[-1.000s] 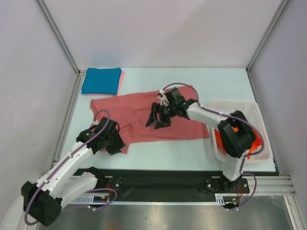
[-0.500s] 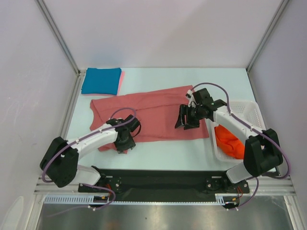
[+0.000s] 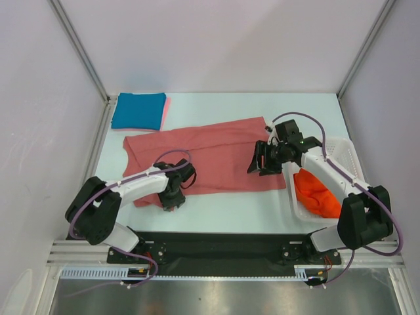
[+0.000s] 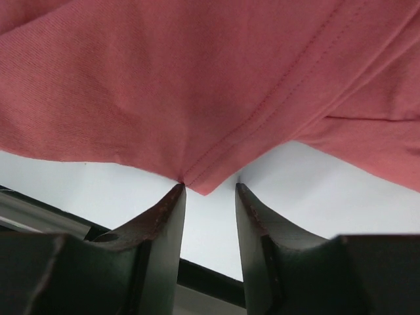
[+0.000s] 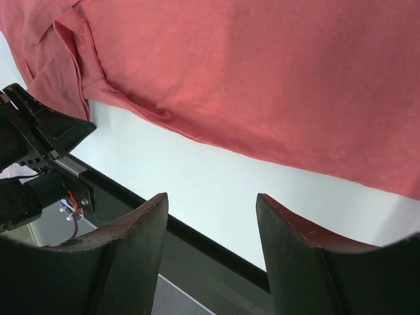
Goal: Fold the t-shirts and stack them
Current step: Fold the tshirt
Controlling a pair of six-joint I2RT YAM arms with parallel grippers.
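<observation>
A dusty salmon-red t-shirt lies spread across the middle of the table. A teal-blue t-shirt lies folded at the back left, with a light pink edge showing beside it. Orange-red t-shirts are heaped in the basket. My left gripper is open at the salmon shirt's near hem. In the left wrist view a hem corner reaches to the tips of the gripper, not pinched. My right gripper is open and empty over the shirt's right end. Its wrist view shows the gripper above bare table below the hem.
A white lattice basket stands at the table's right edge, under the right arm. A black rail runs along the near edge. Metal frame posts rise at the back corners. The left gripper shows in the right wrist view.
My right gripper has moved right from the shirt's middle to its right end. My left gripper has lowered at the near hem. The shirt's folded left part now lies flatter.
</observation>
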